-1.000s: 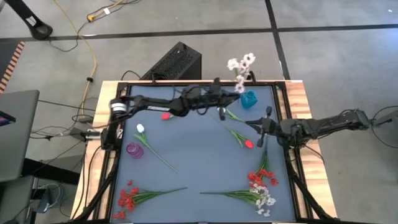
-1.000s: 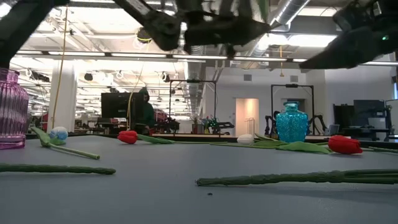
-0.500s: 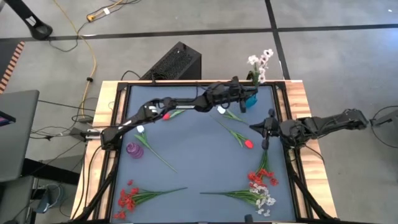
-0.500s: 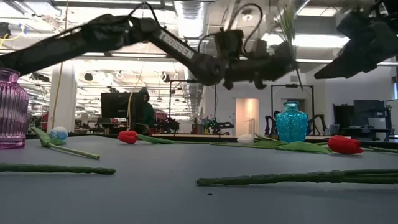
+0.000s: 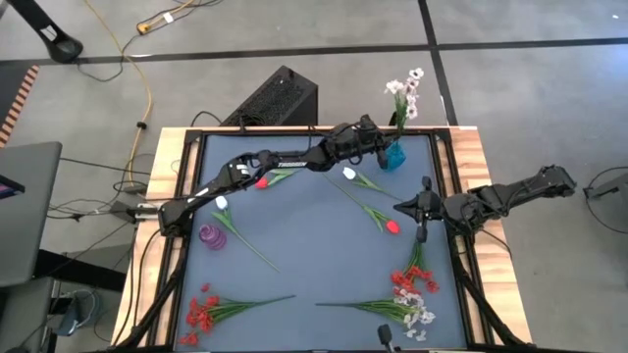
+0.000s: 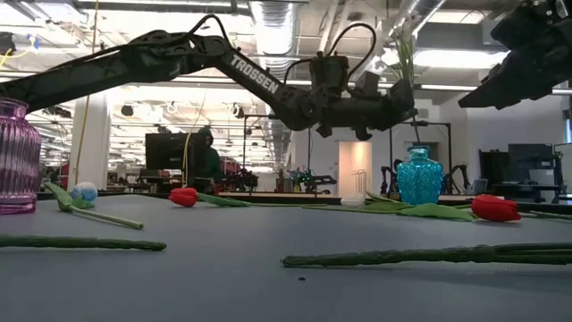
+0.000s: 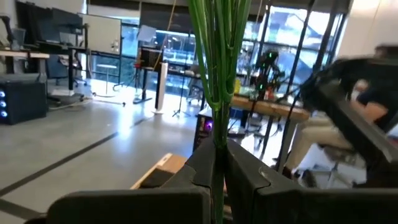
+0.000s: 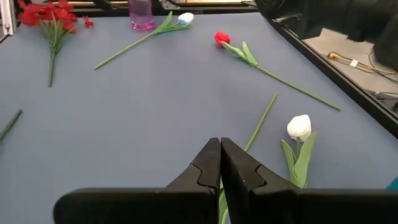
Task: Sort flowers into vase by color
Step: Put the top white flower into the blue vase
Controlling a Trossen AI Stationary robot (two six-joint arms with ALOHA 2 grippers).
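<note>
My left gripper (image 5: 380, 147) reaches to the far right corner and is shut on a spray of small white blossoms (image 5: 405, 90), right beside the teal vase (image 5: 392, 158). My right gripper (image 5: 404, 203) hovers shut above the table's right side, over a green stem (image 8: 261, 121) next to a white tulip (image 8: 299, 127). A red tulip (image 5: 391, 226) lies just to its near side. Lying flat on the table are another red tulip (image 5: 262, 182), a pale tulip (image 5: 222, 203), red blossoms (image 5: 201, 312) and a mixed red and white bunch (image 5: 412, 296). The purple vase (image 5: 212, 235) stands at the left. My left gripper pinches the white spray's bundle of green stems (image 7: 217, 134) between its two fingers, coming level from the table's left, fingers across the stems. The spray stands upright and lifted, blossoms above the gripper. Its thin lower end (image 6: 415, 134) hangs down to the teal vase's mouth (image 6: 418, 152).
A raised dark frame (image 5: 446, 186) borders the mat, with wooden edges outside it. A long stem (image 6: 420, 256) and another (image 6: 80, 242) lie across the near part. The mat's middle (image 5: 314, 240) holds nothing. A black box (image 5: 280, 98) sits beyond the far edge.
My left gripper has swung from the middle of the far edge toward the far right corner, carrying the white spray upright to the teal vase. The spray's blossoms now stand over the vase instead of left of it.
</note>
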